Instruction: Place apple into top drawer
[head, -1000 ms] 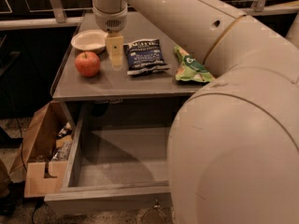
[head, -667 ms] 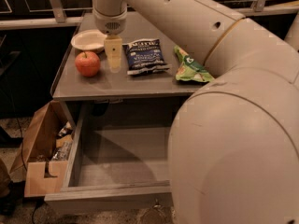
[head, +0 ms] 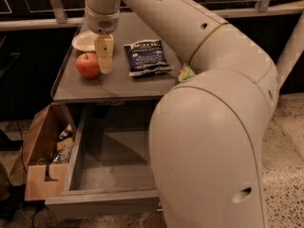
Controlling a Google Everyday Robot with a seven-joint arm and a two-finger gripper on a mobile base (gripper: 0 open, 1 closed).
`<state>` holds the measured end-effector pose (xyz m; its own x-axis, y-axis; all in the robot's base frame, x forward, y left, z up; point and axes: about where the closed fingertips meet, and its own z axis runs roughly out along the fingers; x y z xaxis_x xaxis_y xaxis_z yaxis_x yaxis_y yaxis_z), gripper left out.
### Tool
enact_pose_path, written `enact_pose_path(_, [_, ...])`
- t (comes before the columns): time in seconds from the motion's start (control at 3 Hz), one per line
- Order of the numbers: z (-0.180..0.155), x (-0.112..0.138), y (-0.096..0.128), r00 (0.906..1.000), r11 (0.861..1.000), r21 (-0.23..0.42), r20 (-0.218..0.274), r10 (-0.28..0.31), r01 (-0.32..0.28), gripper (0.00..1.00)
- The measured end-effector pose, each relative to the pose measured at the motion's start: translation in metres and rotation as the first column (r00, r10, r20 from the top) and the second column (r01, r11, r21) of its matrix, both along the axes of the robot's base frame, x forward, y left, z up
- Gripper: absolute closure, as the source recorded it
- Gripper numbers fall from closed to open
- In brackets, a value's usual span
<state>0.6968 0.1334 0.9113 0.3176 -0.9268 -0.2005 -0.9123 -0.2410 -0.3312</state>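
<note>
I see a white plate at the 11 o'clock corner of the grey countertop, just at 11 o'clock of the gripper, which hangs low over the top's left side. A dark blue snack bag lies flat at 3 o'clock of the gripper, and a green bag shows at 4 o'clock of that, partly hidden. At 8 o'clock on the speckled floor I have an open cardboard box with small packets inside.

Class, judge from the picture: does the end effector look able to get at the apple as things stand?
Probably yes. The end effector is right beside the apple on the cabinet top, with nothing between them; the chip bag lies on its other side.
</note>
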Motion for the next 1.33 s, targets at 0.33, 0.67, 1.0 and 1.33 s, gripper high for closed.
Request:
enact_pose_path(0.33, [0.001,0.001,0.003,1.0,1.0,0.009,-0.001,0.004,-0.004,0.0])
enact_pose_path(0.67, [0.001,0.001,0.003,1.0,1.0,0.009,-0.001,0.004,-0.004,0.0])
enact_pose_path(1.0, [-0.005,-0.003,0.021,0.9993,1.0,0.009,-0.024,0.028,-0.028,0.0])
enact_pose_path(1.33, [-0.014,-0.006,0.034,0.9976,0.999,0.014,-0.054,0.044,-0.043,0.0])
